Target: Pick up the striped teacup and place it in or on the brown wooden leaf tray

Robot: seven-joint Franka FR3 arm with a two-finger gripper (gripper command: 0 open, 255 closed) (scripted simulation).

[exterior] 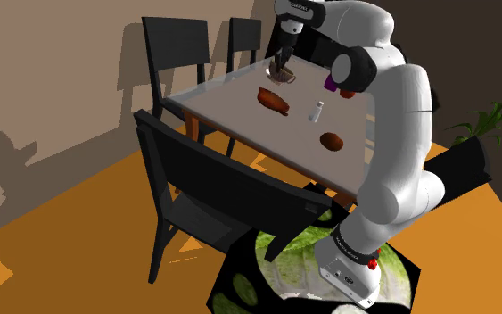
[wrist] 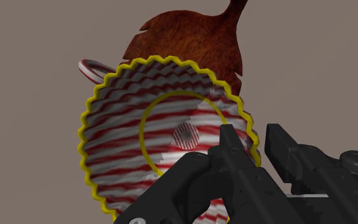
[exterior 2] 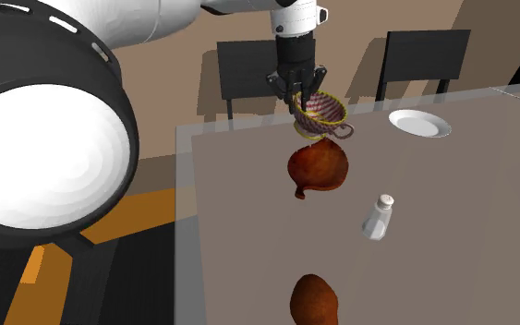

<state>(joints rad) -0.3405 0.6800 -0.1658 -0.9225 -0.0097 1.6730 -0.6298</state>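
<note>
- Currently the gripper (exterior 2: 300, 92) is nearly closed, its two black fingers (wrist: 233, 149) pinching the scalloped yellow rim of the striped teacup (exterior 2: 322, 112), one inside the bowl and one outside.
- Cup: red and white stripes, yellow rim and inner ring, handle on the side away from the fingers. It hangs tilted in the second exterior view, at the far part of the table (exterior 2: 239, 249). Contact between its base and the table surface cannot be determined.
- Brown leaf tray (exterior 2: 318, 167) lies flat on the table, just beside the cup on the side nearer the second exterior camera. In the wrist view the cup (wrist: 161, 137) overlaps and hides part of the tray (wrist: 190, 41).
- White plate (exterior 2: 419, 123) sits near the cup, toward the second exterior view's right, apart from the tray.
- White shaker (exterior 2: 377, 218) stands upright past the tray, well apart from the cup.
- Brown rounded object (exterior 2: 315, 300) rests near the table's close end.
- Two dark chairs (exterior 2: 248, 74) stand behind the far table edge; another dark chair (exterior: 204, 187) stands at the shoulder view's left side.
</note>
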